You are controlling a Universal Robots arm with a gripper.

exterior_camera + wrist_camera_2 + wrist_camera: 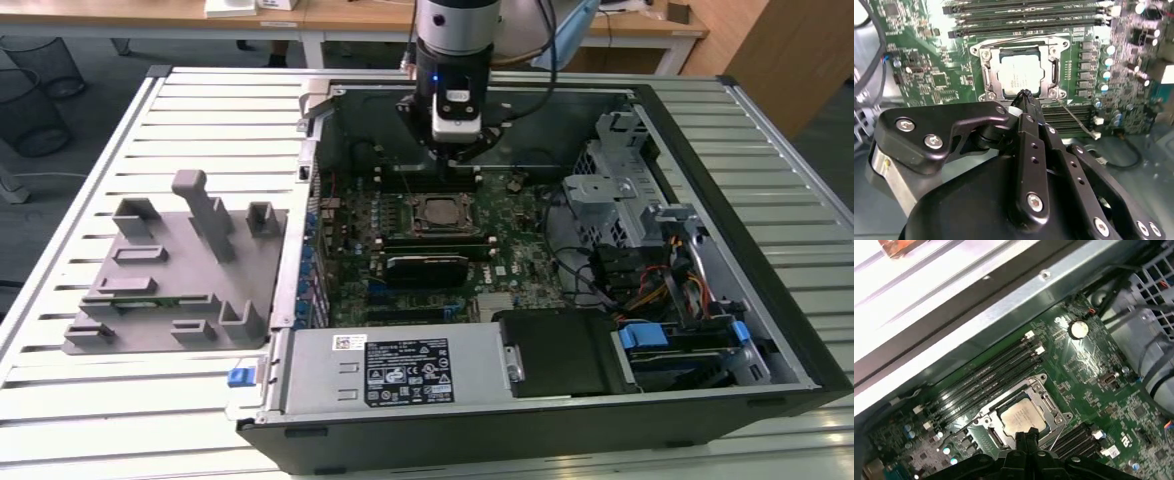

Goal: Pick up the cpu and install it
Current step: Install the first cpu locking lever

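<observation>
The cpu (437, 212) lies flat inside the silver socket frame (415, 226) in the middle of the green motherboard, its silver top showing in both wrist views (1019, 75) (1021, 417). My gripper (455, 152) hangs inside the open computer case, a little above the board and just behind the socket in the exterior view. Its two black fingers are pressed together with nothing between them, and their tips (1026, 95) (1026, 434) overlap the socket's edge in the pictures.
The case (747, 300) lies open on a slatted metal table. A grey holder block (174, 270) stands at the exterior view's left. A power supply (387, 370), a drive cage (694, 340) and cable bundles (627, 270) crowd the case. Memory slots (1029, 22) flank the socket.
</observation>
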